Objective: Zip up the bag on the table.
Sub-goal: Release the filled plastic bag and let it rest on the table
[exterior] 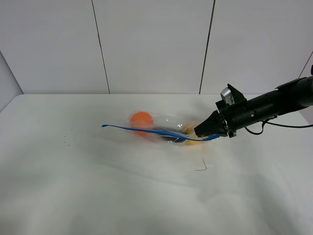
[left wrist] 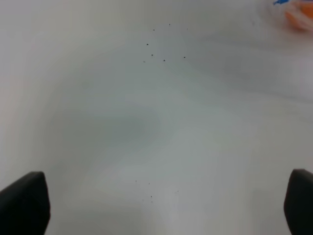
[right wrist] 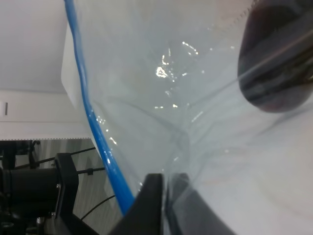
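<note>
The clear, crinkly plastic zip bag [exterior: 164, 128] lies on the large white matte worktop [exterior: 98, 186], a little right of the middle and toward the far side. Its thin blue zipper strip [exterior: 146, 130] runs along the near edge from a free left tip to the right corner, slightly raised off the surface. Through the plastic an orange round item [exterior: 142, 119] shows at the left end; a dark item and a yellowish one sit further right, mostly hidden by glare and by the arm's tip, so their shapes are hard to make out.

The right end effector [exterior: 206, 131] reaches in from the right on its black arm and meets the bag's right corner at the zipper end. In the right wrist view its 2 fingertips [right wrist: 149, 196] stand very close together with a fold of clear plastic [right wrist: 195, 122] passing between them (the blue strip [right wrist: 95, 127] runs just beside them, not clearly inside); whether they pinch the plastic or have slackened cannot be told. A dark purple item [right wrist: 276, 63] looms behind the film, cut off at the frame edge.

The left end effector [left wrist: 161, 205] is outside the exterior view. Its wrist camera shows only 2 black fingertips [left wrist: 24, 203] at opposite edges, spread wide over bare worktop, with a sliver of orange and blue in 1 corner.
</note>
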### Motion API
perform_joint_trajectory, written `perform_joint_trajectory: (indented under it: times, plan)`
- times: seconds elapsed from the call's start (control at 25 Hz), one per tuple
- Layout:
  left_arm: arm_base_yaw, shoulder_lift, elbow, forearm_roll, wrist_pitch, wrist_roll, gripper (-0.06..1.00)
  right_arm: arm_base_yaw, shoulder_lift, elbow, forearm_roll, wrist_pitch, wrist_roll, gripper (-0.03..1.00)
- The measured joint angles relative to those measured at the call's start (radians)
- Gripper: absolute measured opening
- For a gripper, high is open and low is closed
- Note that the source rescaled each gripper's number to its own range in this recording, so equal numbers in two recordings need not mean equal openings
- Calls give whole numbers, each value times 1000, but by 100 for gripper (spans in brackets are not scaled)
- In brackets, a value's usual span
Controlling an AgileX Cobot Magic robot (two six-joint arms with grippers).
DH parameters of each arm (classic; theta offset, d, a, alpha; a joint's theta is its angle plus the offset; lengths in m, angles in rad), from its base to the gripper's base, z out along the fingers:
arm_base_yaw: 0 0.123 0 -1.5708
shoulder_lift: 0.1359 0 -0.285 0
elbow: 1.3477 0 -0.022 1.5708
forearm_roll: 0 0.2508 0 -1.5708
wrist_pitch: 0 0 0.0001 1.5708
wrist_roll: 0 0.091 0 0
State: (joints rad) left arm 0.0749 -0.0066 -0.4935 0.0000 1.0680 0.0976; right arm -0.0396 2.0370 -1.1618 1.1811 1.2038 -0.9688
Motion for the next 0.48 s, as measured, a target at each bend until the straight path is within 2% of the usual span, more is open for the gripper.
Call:
perform_joint_trajectory:
  times: [0.16, 0.2, 0.32, 0.48]
  plan:
    - [0, 0, 0, 0, -1, 0, 100, 0, 0, 0, 0, 0, -2, 80]
    - [0, 0, 0, 0, -1, 0, 100, 0, 0, 0, 0, 0, -2, 88]
    - [0, 0, 0, 0, -1, 0, 100, 0, -9, 0, -2, 0, 12, 97]
    - [0, 0, 0, 0, -1, 0, 100, 0, -48, 0, -22, -34, 33, 100]
